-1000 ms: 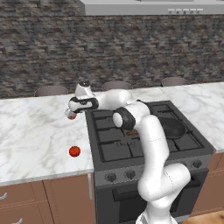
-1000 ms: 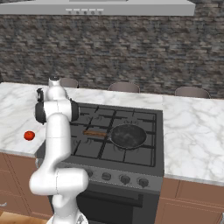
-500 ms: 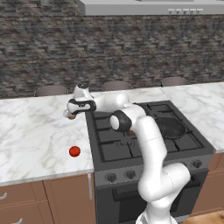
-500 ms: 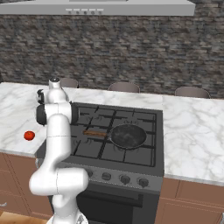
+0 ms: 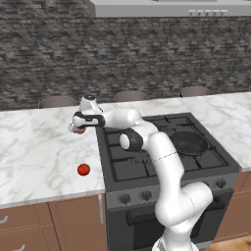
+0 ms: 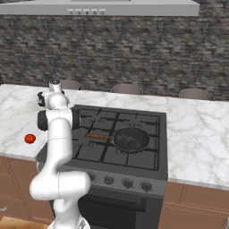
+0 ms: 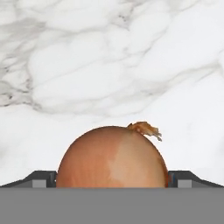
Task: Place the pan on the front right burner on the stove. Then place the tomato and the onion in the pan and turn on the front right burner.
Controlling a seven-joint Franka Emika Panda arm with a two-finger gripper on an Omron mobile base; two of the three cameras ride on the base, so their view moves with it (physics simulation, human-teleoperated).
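Observation:
The brownish-orange onion (image 7: 111, 157) lies on the white marble counter left of the stove (image 5: 127, 169). My gripper (image 7: 112, 179) is closed on the onion, with one fingertip touching it on each side. In the left base view the gripper (image 5: 77, 128) hangs low over the onion (image 5: 80, 131). The red tomato (image 5: 84, 169) sits on the counter nearer the front edge, and is also seen from the right as the tomato (image 6: 30, 138). The black pan (image 5: 188, 143) rests on the grates by the front right burner (image 5: 209, 158), its wooden handle (image 6: 98, 136) pointing left.
Round knobs (image 6: 128, 183) line the stove's grey front panel. A stone wall backs the counter (image 5: 34, 147), with chair backs (image 5: 131, 96) behind it. A range hood (image 6: 134, 6) hangs above the stove.
The gripper has come down and slightly left over the onion. Tomato and pan have not moved.

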